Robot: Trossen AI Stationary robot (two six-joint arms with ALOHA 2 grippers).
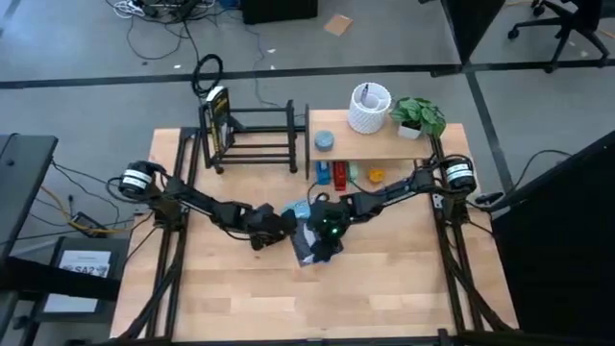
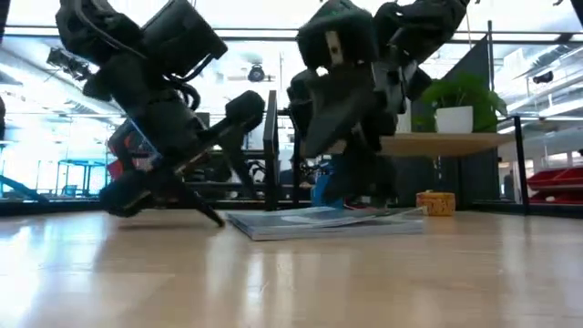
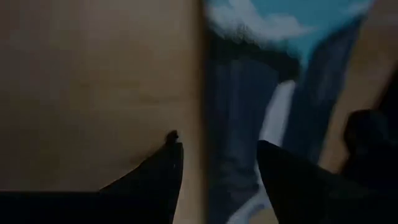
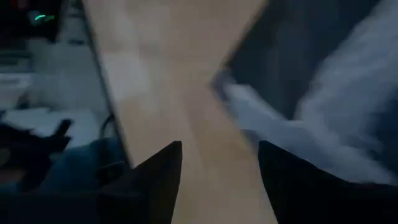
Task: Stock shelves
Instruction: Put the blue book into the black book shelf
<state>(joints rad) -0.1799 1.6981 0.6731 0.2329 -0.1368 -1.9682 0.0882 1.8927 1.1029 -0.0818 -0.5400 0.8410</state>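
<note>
Your book (image 1: 309, 242) lies flat mid-table, well short of the black rack (image 1: 252, 137) and the wooden shelf (image 1: 384, 146) at the far edge. Your left gripper (image 1: 281, 227) sits at the book's edge, jaws parted, apparently gripping nothing. Your right gripper (image 1: 327, 234) hangs over the book, jaws open.
</note>
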